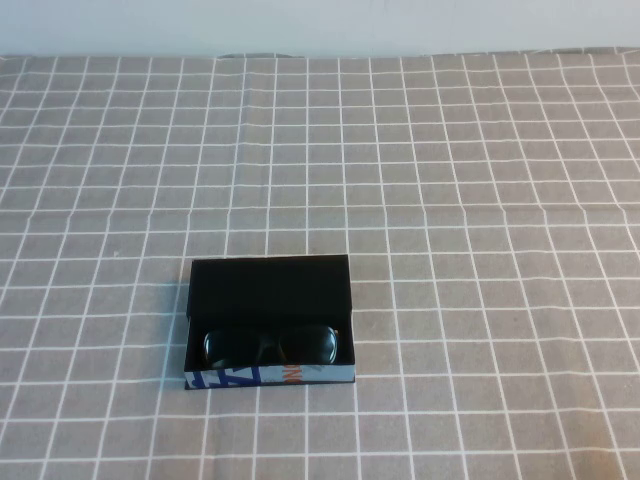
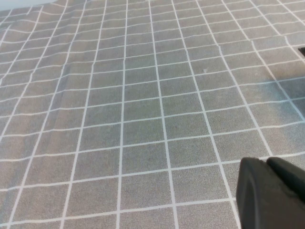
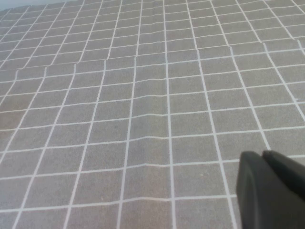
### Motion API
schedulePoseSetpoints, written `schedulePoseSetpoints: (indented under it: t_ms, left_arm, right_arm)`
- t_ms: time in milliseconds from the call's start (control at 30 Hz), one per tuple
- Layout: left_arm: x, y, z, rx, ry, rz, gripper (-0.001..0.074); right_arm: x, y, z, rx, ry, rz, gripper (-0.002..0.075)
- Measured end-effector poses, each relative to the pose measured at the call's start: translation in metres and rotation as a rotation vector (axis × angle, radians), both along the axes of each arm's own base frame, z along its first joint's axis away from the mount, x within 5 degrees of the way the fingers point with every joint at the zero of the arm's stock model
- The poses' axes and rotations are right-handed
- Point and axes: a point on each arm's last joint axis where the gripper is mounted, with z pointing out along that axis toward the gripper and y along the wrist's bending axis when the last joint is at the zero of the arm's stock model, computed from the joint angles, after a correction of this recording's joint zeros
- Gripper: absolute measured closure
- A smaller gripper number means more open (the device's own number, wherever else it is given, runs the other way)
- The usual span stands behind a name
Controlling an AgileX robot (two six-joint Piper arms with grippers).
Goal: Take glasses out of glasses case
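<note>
The glasses case lies open on the cloth, left of centre and towards the near side in the high view. Its patterned white-blue-orange front edge faces me. The black glasses lie folded inside it, against the front edge. Neither arm shows in the high view. My left gripper shows only in the left wrist view, shut and empty above bare cloth. My right gripper shows only in the right wrist view, shut and empty above bare cloth.
A grey cloth with a white grid covers the whole table, with slight creases. The table's far edge meets a pale wall. A dark corner shows at the edge of the left wrist view.
</note>
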Motion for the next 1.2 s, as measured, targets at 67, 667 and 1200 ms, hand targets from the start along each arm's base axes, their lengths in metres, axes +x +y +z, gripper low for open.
schedulePoseSetpoints:
  t_ms: [67, 667, 1200]
  left_arm:
    - [0.0000, 0.0000, 0.0000, 0.000, 0.000, 0.000, 0.0740]
    - [0.0000, 0.0000, 0.0000, 0.000, 0.000, 0.000, 0.0739]
    - [0.0000, 0.0000, 0.0000, 0.000, 0.000, 0.000, 0.0739]
  right_arm:
    - [0.0000, 0.0000, 0.0000, 0.000, 0.000, 0.000, 0.0743]
    - [0.0000, 0.0000, 0.0000, 0.000, 0.000, 0.000, 0.0744]
    - [0.0003, 0.0005, 0.0012, 0.020, -0.011, 0.001, 0.0743]
